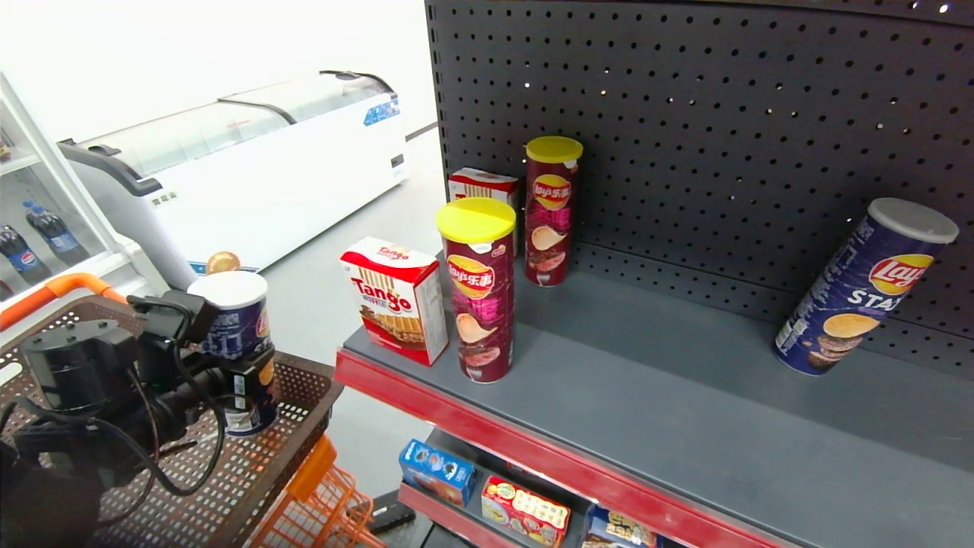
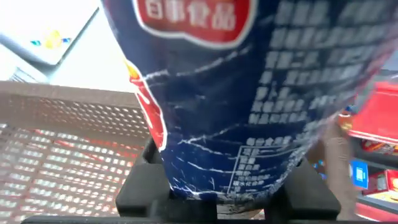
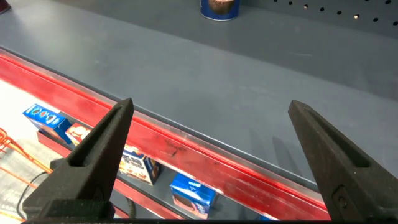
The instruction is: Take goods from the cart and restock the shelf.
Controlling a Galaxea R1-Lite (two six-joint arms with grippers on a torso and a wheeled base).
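Above the cart (image 1: 304,396), left end effector (image 1: 247,374) pinches 1 blue can (image 1: 232,316); right end effector (image 3: 211,109) is spread. Likely light, rigid, slick: grip mid-body.

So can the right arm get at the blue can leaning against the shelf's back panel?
Probably yes: the right gripper is open, with bare shelf between it and the blue can.

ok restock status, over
Left hand shut on blue chip can at cart. Right hand open over shelf. Tango box, red cans stand at shelf's left end.
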